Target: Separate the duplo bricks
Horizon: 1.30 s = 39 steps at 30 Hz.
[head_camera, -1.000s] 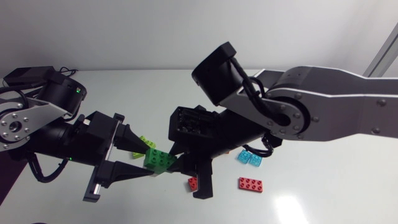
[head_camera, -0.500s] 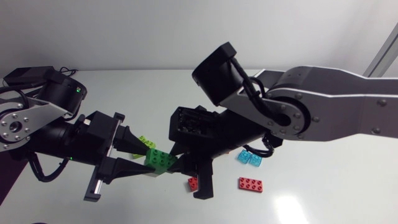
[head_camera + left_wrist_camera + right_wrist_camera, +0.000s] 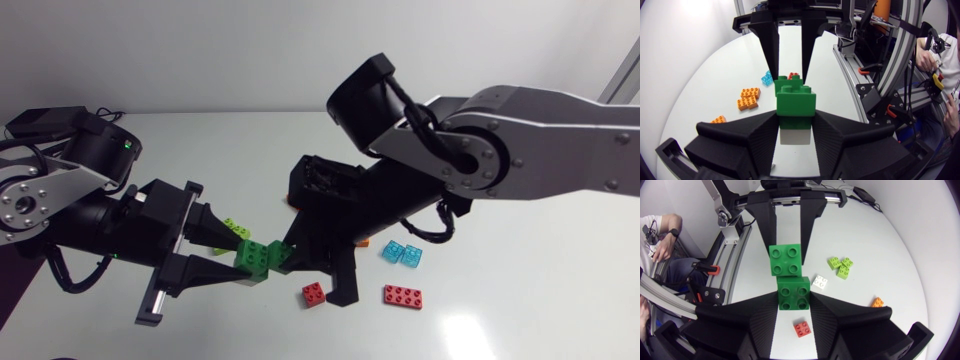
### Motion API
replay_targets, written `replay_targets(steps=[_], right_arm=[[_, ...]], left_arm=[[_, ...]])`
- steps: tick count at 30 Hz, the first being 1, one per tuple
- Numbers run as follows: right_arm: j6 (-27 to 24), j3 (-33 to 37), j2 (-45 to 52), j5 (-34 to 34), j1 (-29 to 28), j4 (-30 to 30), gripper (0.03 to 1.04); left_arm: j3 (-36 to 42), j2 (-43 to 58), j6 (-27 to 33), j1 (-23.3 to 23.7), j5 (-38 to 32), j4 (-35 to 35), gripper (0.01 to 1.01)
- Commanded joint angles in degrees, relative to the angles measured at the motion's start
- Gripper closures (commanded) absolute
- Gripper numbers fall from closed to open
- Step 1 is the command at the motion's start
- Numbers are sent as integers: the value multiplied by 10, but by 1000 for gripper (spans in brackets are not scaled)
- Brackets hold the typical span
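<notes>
The left gripper (image 3: 796, 120) stays clamped on a bright green brick (image 3: 797, 102). Facing it tip to tip, the right gripper (image 3: 794, 304) is closed on a darker green brick (image 3: 794, 294). Over the last second the right arm has drawn back from the left one, so the darker brick now shows beside the bright one, their edges touching. A red brick (image 3: 314, 293) below the right gripper is uncovered. The pair seems to be coming apart, though it cannot be told whether they are fully free.
</notes>
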Motion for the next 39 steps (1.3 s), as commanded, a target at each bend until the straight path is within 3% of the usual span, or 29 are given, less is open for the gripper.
replay_targets(steps=[1, 6, 10, 13, 18, 29, 39], right_arm=[[-9, 13, 5, -6, -11, -12, 887], [-12, -19, -23, 40, -3, 3, 887], [-47, -61, -25, 113, -6, 19, 887], [-97, -80, -17, 187, -2, 1, 887], [-136, -89, 12, 253, 19, -45, 887], [-162, -127, 60, 317, 32, -62, 887], [-156, -181, 99, 342, 41, -10, 885]], left_arm=[[3, -5, 14, -4, 4, -1, 713], [13, -5, 10, 0, 1, -1, 713], [18, -5, 11, 5, -9, -1, 713], [20, -4, 10, 5, -14, -1, 713], [18, -2, 9, -2, -15, -1, 713], [6, -6, 11, -2, -17, -2, 713], [4, -6, 10, -18, -24, -1, 713]])
